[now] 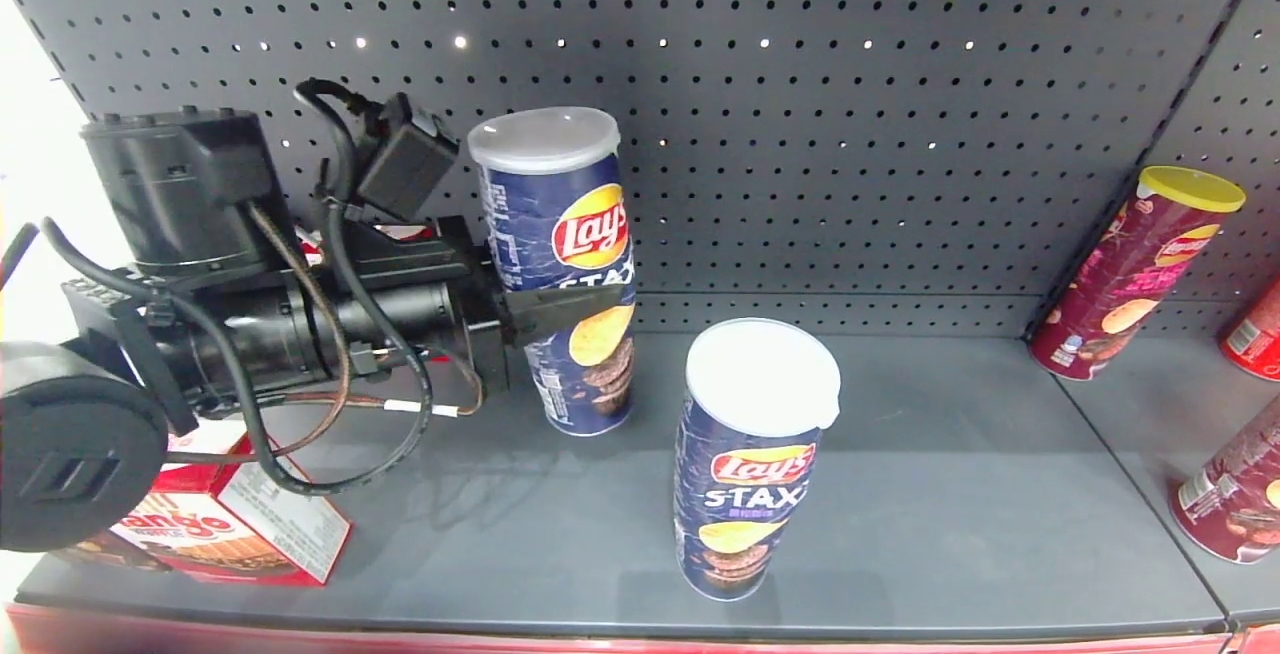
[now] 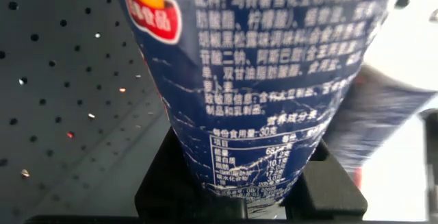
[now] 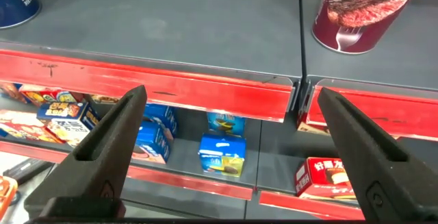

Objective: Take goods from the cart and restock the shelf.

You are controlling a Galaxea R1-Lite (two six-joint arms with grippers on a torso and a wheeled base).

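Note:
A dark blue chip can with a clear lid [image 1: 570,264] is held upright over the grey shelf [image 1: 950,494]. My left gripper [image 1: 560,309] is shut on its middle, coming in from the left. In the left wrist view the can [image 2: 274,80] sits between the dark fingers [image 2: 328,183]. A second identical blue can [image 1: 745,459] stands nearer the front edge, right of the held one. My right gripper [image 3: 239,148] is open, held in front of the red shelf edge [image 3: 171,80], with nothing between its fingers.
A red-and-white box [image 1: 235,529] lies at the shelf's front left under my left arm. Maroon cans [image 1: 1135,274] stand on the right, one with a yellow lid. Lower shelves hold blue boxes [image 3: 222,152] and red boxes [image 3: 325,176]. The pegboard back wall [image 1: 800,84] is close behind.

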